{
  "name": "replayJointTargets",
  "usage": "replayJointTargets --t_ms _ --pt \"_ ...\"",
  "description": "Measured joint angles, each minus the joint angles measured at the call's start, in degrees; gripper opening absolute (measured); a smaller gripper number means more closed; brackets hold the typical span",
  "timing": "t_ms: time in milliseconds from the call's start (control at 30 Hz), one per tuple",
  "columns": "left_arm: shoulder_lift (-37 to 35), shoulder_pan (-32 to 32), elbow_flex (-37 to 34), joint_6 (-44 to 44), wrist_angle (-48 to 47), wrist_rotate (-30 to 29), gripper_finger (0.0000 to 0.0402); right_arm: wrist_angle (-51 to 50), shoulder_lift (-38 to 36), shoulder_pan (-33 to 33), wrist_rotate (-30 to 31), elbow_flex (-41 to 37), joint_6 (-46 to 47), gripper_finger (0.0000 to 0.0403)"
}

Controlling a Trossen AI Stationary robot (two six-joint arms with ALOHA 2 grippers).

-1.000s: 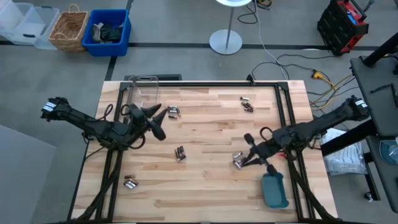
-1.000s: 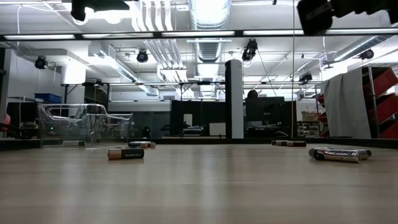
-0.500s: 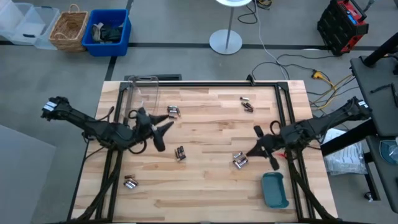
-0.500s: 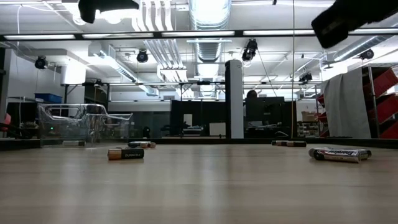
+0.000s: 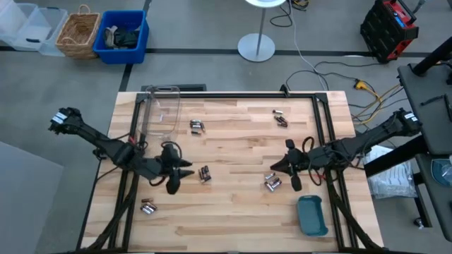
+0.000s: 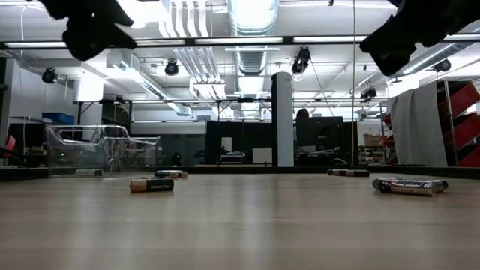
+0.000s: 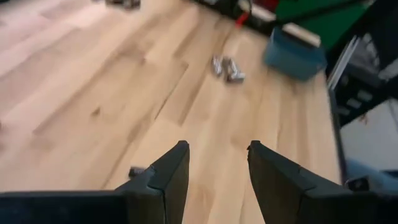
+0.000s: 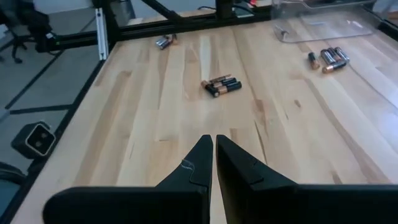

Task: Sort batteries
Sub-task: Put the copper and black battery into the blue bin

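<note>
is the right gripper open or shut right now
Shut. In the right wrist view the right gripper's two dark fingers meet with barely a slit between them and hold nothing; the batteries lie farther off on the table.

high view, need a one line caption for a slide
Both arms over the wooden table: open left gripper and shut right gripper near scattered batteries.

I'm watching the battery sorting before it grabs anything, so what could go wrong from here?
1. The batteries by the right gripper lie bunched together, so it may catch several sizes at once.
2. The right jaws are shut; coming down like that could nudge the round cells into rolling.
3. The left gripper, jaws open, hangs just beside another bunch and could knock it sideways on the way down.
</note>
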Motion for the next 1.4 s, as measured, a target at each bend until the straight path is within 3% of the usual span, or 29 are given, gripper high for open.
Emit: replayJointTargets --t_ms 233,500,900,1400 --pt "10.07 -6.35 -0.01 -0.08 0.41 -0.06 0.0145 0.25 5.15 -0.13 3.33 1.89 5.21 0.0013" --pt "21.09 -12.10 -0.07 -7.69 3.25 -5.66 0.0145 -2.56 10.54 -0.24 3.10 9.74 3.18 0.0013" --pt "32.71 -11.98 -0.09 -9.71 14.23 -14.00 0.0145 -13.77 14.41 -1.17 3.01 17.85 -4.74 0.0013" --pt "42.22 -10.17 2.67 -9.05 14.31 -17.68 0.0145 -19.51 12.50 -2.84 7.50 19.71 -7.91 0.0013"
